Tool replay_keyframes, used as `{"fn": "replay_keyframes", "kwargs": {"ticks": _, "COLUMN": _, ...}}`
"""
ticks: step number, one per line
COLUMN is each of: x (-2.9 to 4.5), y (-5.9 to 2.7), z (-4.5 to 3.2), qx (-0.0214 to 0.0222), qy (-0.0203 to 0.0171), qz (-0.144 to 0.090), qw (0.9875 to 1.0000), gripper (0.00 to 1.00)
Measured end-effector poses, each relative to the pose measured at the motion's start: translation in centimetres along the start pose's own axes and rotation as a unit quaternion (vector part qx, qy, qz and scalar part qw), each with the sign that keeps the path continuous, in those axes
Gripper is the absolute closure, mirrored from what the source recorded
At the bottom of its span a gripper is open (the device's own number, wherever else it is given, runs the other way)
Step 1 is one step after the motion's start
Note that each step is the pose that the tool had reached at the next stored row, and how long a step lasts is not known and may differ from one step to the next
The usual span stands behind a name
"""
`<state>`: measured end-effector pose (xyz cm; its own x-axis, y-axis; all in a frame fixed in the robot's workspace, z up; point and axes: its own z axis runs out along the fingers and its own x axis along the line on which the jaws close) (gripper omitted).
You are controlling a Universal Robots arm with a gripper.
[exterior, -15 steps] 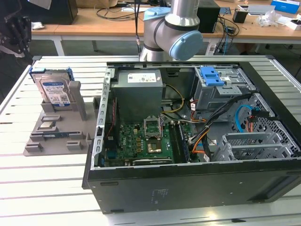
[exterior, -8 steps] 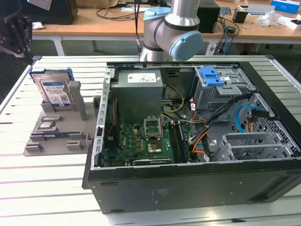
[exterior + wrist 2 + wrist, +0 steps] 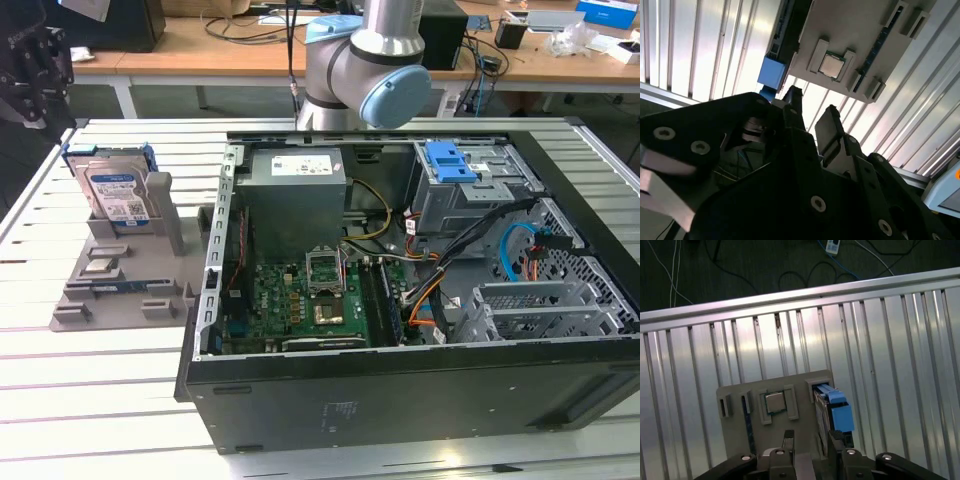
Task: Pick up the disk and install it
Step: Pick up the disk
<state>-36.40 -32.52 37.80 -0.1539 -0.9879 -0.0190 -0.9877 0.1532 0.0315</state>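
The disk (image 3: pixel 112 190) stands upright on edge in a grey holder (image 3: pixel 120 285) on the slatted table, at the exterior view's left, beside the open computer case (image 3: pixel 400 400). It is silver with a white-and-blue label and a blue carrier frame (image 3: pixel 841 415), whose blue corner (image 3: pixel 772 71) also shows in the second wrist view. My black gripper (image 3: pixel 35 68) hangs high above the holder, up and to the left of the disk. Its fingers (image 3: pixel 788 438) are apart, so the gripper (image 3: pixel 811 441) (image 3: pixel 812 120) is open with nothing between them.
The holder also carries a square silver chip (image 3: pixel 774 402) and a memory stick (image 3: pixel 125 286). Inside the case sit a grey power-supply box (image 3: pixel 297 195), a motherboard (image 3: pixel 300 300), cables and a drive cage with a blue latch (image 3: pixel 452 160). The arm's base (image 3: pixel 365 55) stands behind the case.
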Motion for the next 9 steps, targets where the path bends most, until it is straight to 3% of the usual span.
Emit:
{"fn": "replay_keyframes", "kwargs": {"ticks": 2, "x": 0.0, "y": 0.0, "z": 0.0, "qx": 0.0, "qy": 0.0, "qz": 0.0, "qw": 1.0, "gripper": 0.58}}
{"fn": "replay_keyframes", "kwargs": {"ticks": 3, "x": 0.0, "y": 0.0, "z": 0.0, "qx": 0.0, "qy": 0.0, "qz": 0.0, "qw": 1.0, "gripper": 0.52}}
{"fn": "replay_keyframes", "kwargs": {"ticks": 9, "x": -0.25, "y": 0.03, "z": 0.05, "qx": 0.0, "qy": 0.0, "qz": 0.0, "qw": 1.0, "gripper": 0.52}}
